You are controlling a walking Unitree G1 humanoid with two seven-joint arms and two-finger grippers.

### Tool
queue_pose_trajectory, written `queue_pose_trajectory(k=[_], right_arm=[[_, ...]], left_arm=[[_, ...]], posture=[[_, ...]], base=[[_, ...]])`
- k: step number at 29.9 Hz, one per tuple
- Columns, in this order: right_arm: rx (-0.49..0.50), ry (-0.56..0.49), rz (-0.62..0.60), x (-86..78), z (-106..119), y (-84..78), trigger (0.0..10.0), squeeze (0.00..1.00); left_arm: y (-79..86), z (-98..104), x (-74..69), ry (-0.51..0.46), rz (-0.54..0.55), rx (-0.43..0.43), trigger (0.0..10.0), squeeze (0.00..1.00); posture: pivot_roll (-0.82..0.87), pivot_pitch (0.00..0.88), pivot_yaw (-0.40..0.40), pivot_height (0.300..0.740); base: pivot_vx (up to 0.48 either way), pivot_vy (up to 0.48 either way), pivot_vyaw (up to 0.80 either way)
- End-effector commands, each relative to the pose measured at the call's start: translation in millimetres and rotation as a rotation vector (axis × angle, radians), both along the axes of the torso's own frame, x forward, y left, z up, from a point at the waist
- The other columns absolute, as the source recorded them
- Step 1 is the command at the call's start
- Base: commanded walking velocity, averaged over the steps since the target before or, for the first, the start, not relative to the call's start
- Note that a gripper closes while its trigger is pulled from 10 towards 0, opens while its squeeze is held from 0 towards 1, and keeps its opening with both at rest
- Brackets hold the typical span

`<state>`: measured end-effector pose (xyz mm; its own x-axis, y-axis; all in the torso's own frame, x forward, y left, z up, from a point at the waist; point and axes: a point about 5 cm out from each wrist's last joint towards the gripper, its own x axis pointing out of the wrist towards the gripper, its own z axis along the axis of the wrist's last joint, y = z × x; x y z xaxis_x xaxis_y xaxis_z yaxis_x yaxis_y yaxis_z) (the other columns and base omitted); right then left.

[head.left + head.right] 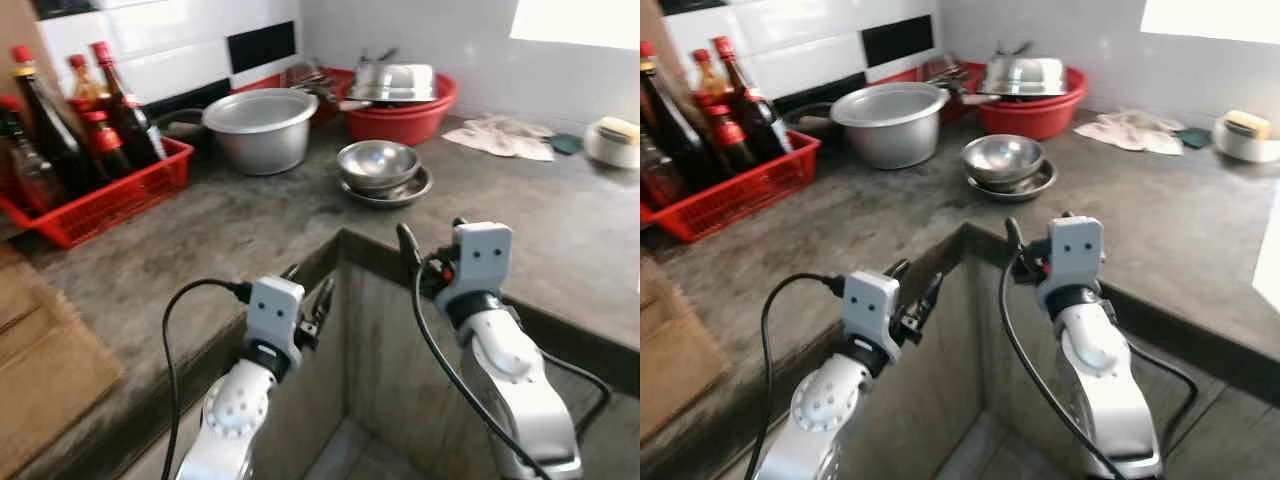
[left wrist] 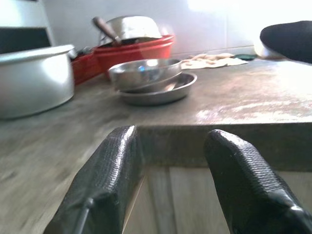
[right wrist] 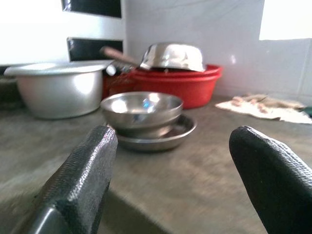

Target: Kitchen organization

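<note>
Both arms reach toward the inner corner of an L-shaped grey surface (image 1: 250,220). The left gripper (image 1: 312,300) hovers above the edge with its fingers (image 2: 105,180) parted and nothing between them; the right gripper (image 3: 175,180) sits at the corner edge, spread wide and empty. Straight ahead, near the corner, stands a steel bowl (image 1: 378,163) nested in a steel plate (image 1: 400,190) — both untouched. Behind them to the left is a large pot (image 1: 260,128), and at the back wall a red basin (image 1: 405,120) holds an upturned metal bowl (image 1: 392,80). On the far left a red basket (image 1: 110,200) carries dark bottles (image 1: 125,110). A crumpled cloth (image 1: 500,137) lies to the right — beyond it, a white dish (image 1: 613,143).
</note>
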<state>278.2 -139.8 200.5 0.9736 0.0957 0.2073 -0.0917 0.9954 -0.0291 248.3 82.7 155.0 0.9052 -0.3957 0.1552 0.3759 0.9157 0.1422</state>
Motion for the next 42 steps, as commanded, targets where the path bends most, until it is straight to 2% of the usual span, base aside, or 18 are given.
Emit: queue_pose_trajectory(k=[1, 10, 13, 24, 27, 29, 30, 31, 35, 37, 38, 40, 41, 42], right_arm=[[0.005, 0.0, 0.018, 1.5, 2.5, 3.7, 10.0, 0.0], [0.007, -0.006, 0.036, 4.7, 5.4, 6.4, 10.0, 0.0], [0.001, -0.009, 0.037, 7.5, 7.0, 5.5, 10.0, 0.0], [0.002, -0.026, 0.043, 14.0, 12.2, 6.7, 10.0, 0.0], [0.014, -0.039, 0.043, 27.1, 23.1, 6.5, 10.0, 0.0], [0.006, -0.033, 0.042, 30.3, 24.1, 6.4, 10.0, 0.0], [-0.015, -0.009, 0.043, 39.9, 26.3, 5.7, 10.0, 0.0], [-0.015, -0.009, 0.043, 39.9, 26.3, 5.7, 10.0, 0.0], [-0.027, 0.06, 0.042, 62.1, 30.6, 2.7, 10.0, 0.0], [-0.019, 0.136, 0.037, 81.0, 32.8, 1.1, 10.0, 0.0], [-0.019, 0.136, 0.037, 81.0, 32.8, 1.1, 10.0, 0.0], [0.005, 0.176, 0.046, 93.2, 35.4, 1.0, 10.0, 0.0], [0.006, 0.188, 0.043, 97.7, 35.9, 0.2, 10.0, 1.0], [0.006, 0.195, 0.042, 100.5, 36.2, -0.4, 10.0, 1.0]], left_arm=[[0.8, -1.4, 1.7, 0.0, 0.009, 0.007, 10.0, 0.0], [1.5, -1.8, 2.1, 0.006, 0.013, -0.009, 10.0, 0.0], [3.7, -3.6, 3.4, 0.023, 0.043, -0.019, 10.0, 0.0], [3.9, -5.2, 3.1, 0.031, 0.045, -0.019, 10.0, 0.0], [3.9, -5.6, 2.2, 0.036, 0.045, -0.023, 10.0, 0.0], [3.9, -6.1, 2.0, 0.037, 0.046, -0.02, 10.0, 0.0], [4.0, -7.6, 1.4, 0.043, 0.049, -0.018, 10.0, 0.0], [4.0, -7.6, 1.4, 0.043, 0.049, -0.018, 10.0, 0.0], [3.4, -11.0, -0.6, 0.066, 0.047, -0.014, 10.0, 0.0], [1.4, -12.5, -3.3, 0.079, 0.033, -0.022, 10.0, 0.0], [1.4, -12.5, -3.3, 0.079, 0.033, -0.022, 10.0, 0.0], [-1.3, -12.8, -6.4, 0.081, 0.011, -0.035, 10.0, 0.0], [-2.3, -12.3, -7.6, 0.079, 0.003, -0.044, 10.0, 0.0], [-3.1, -11.9, -8.4, 0.077, -0.001, -0.05, 10.0, 0.0]], posture=[[0.06, 0.0, 0.015, 0.74], [0.07, 0.0, 0.009, 0.74], [0.07, 0.004, 0.008, 0.74], [0.07, 0.006, 0.005, 0.74], [0.08, 0.012, 0.002, 0.74], [0.08, 0.012, 0.002, 0.74], [0.08, 0.014, 0.0, 0.74], [0.08, 0.014, 0.0, 0.74], [0.08, 0.023, -0.008, 0.74], [0.08, 0.029, -0.016, 0.74], [0.08, 0.029, -0.016, 0.74], [0.09, 0.035, -0.02, 0.74], [0.09, 0.038, -0.023, 0.74], [0.09, 0.039, -0.024, 0.74]], base=[[0.368, -0.304, 0.0], [0.442, -0.032, 0.0], [0.0, 0.0, 0.0], [0.0, 0.0, 0.0], [0.0, 0.0, 0.0], [0.0, 0.0, 0.0], [0.0, 0.0, 0.0], [0.0, 0.0, 0.0], [0.0, 0.0, 0.0], [0.0, 0.0, 0.0], [0.0, 0.0, 0.0], [0.0, 0.0, 0.0], [0.0, 0.0, 0.0], [0.0, 0.0, 0.0]])
